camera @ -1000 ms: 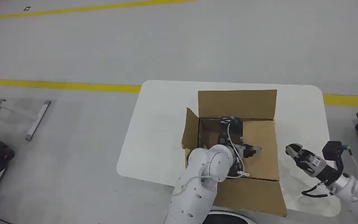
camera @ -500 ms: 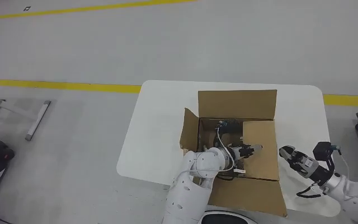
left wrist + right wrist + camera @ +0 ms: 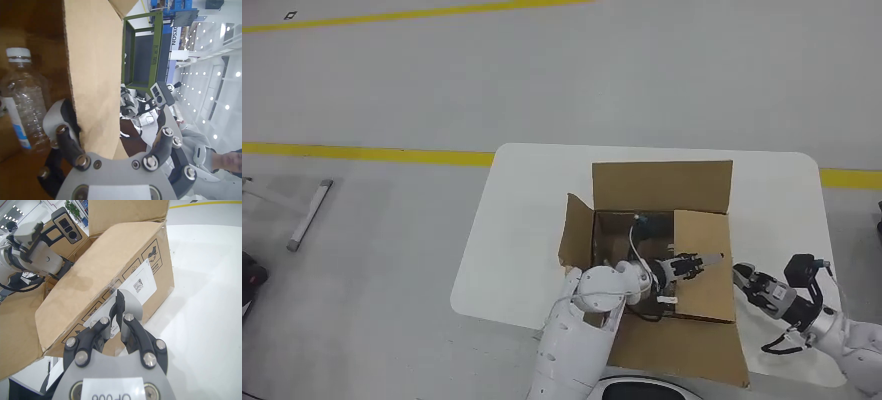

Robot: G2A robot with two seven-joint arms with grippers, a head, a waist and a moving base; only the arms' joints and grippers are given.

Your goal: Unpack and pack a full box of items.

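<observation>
An open cardboard box [image 3: 662, 185] stands on the white table [image 3: 527, 225]. My left gripper [image 3: 694, 266] is inside it, open, its fingers on either side of the box's right flap [image 3: 94, 66]; one pad [image 3: 54, 113] is on the flap's inner face. A clear plastic bottle [image 3: 24, 94] with a white cap lies in the box beside that finger. My right gripper [image 3: 118, 302] is shut and empty. Its tips are at the labelled outer side wall [image 3: 132, 272] of the box, to the right of the box [image 3: 739, 274].
The dark thing near the far end of the box is my left wrist camera. The near flap [image 3: 682, 350] hangs toward the table's front edge. Bare table [image 3: 198, 294] lies to the right of the box, and more to its left.
My right gripper has moved left, up to the box's side. My left gripper has shifted right onto the right flap, and the box has slid slightly left.
</observation>
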